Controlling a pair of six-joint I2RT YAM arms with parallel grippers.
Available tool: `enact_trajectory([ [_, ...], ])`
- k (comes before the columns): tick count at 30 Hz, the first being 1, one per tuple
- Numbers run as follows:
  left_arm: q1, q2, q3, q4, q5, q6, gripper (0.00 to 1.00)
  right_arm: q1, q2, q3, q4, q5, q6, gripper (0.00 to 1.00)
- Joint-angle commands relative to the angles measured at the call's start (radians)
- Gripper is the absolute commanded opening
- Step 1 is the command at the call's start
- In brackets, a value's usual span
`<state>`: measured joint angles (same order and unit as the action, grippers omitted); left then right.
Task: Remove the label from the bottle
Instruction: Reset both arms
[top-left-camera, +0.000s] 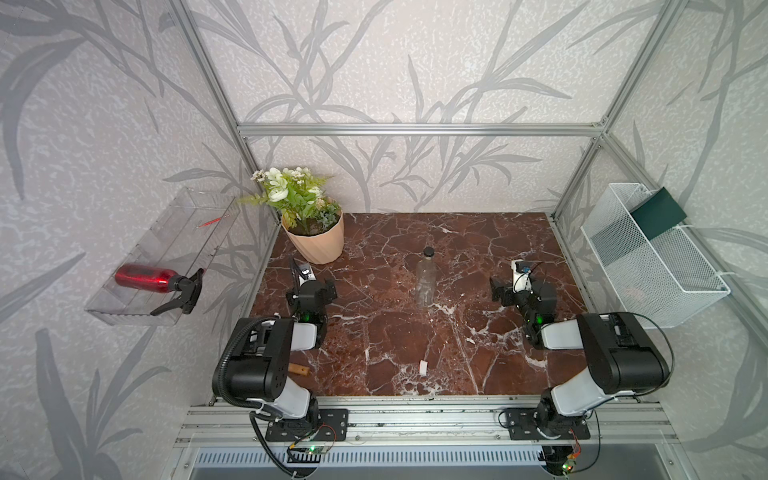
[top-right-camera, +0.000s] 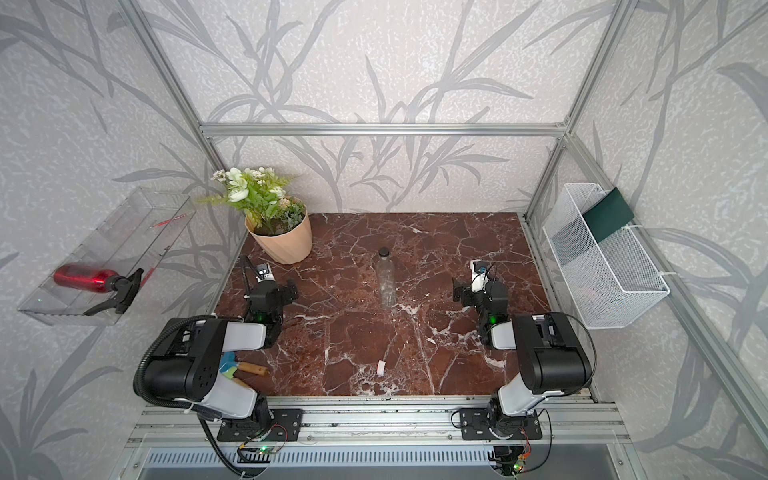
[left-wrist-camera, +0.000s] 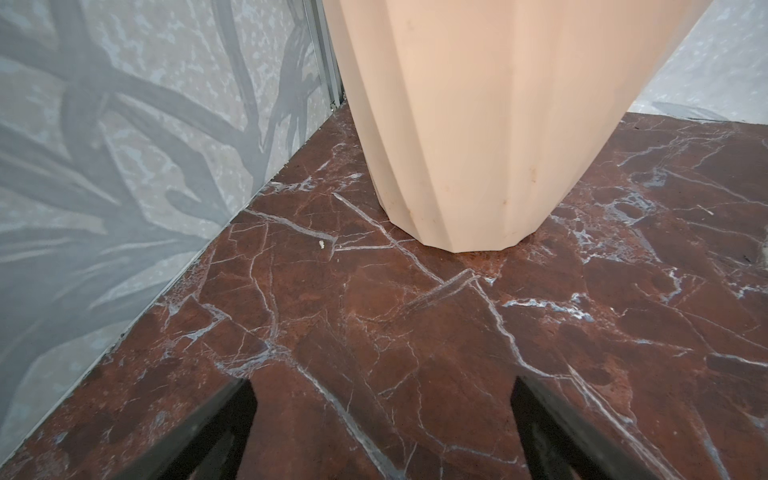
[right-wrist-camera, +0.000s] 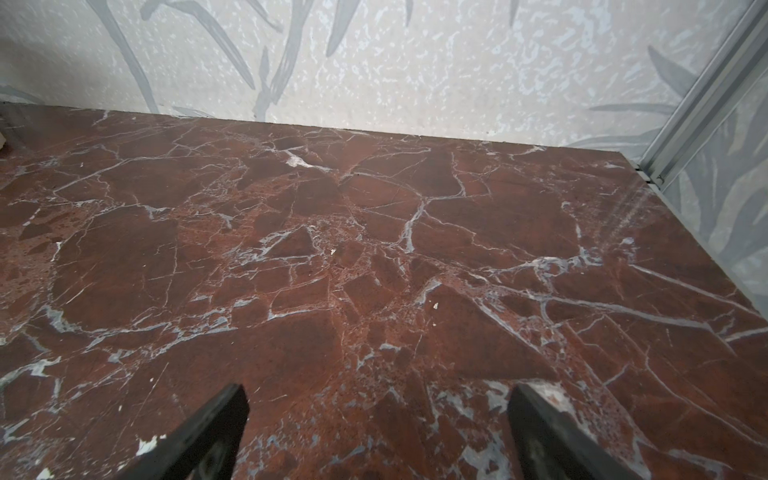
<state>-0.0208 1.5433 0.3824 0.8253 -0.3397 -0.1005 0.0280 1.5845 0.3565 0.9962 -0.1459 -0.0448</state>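
The bottle (top-left-camera: 426, 278) is near the middle of the dark red marble desk (top-left-camera: 395, 332). It is tall, thin and see-through, so the red stone shows through it. It has a narrow neck and a small black cap (top-left-camera: 429, 251). It looks like it is standing up with the cap on top.

The label (top-left-camera: 423, 368) is off the bottle. It is a tiny white strip, a bit curled, much smaller than the bottle. It lies by itself on the desk near the front edge, well apart from the bottle. Both top views show it there (top-right-camera: 381, 366).

The left fingers (left-wrist-camera: 224, 428) are spread wide and hold nothing. They sit low over the desk, close to the peach flower pot (left-wrist-camera: 478, 124) in the back left corner. The right fingers (right-wrist-camera: 216, 419) are spread wide too and hold nothing, with only bare marble between them. The bottle is between the two arms and touches neither.

A red spray bottle (top-left-camera: 141, 277) lies in a clear tray (top-left-camera: 124, 311) on the left wall. A white wire basket (top-left-camera: 648, 266) hangs on the right wall.
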Motion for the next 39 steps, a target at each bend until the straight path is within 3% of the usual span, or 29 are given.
enact_trajectory([
  [1, 0.007, -0.018, 0.012, 0.014, 0.001, 0.006, 0.99, 0.004, 0.002, 0.016, -0.013, -0.018, -0.012, 0.99],
  [39, 0.006, -0.017, 0.012, 0.012, 0.001, 0.005, 0.99, 0.043, -0.001, 0.017, -0.019, 0.028, -0.046, 0.99],
])
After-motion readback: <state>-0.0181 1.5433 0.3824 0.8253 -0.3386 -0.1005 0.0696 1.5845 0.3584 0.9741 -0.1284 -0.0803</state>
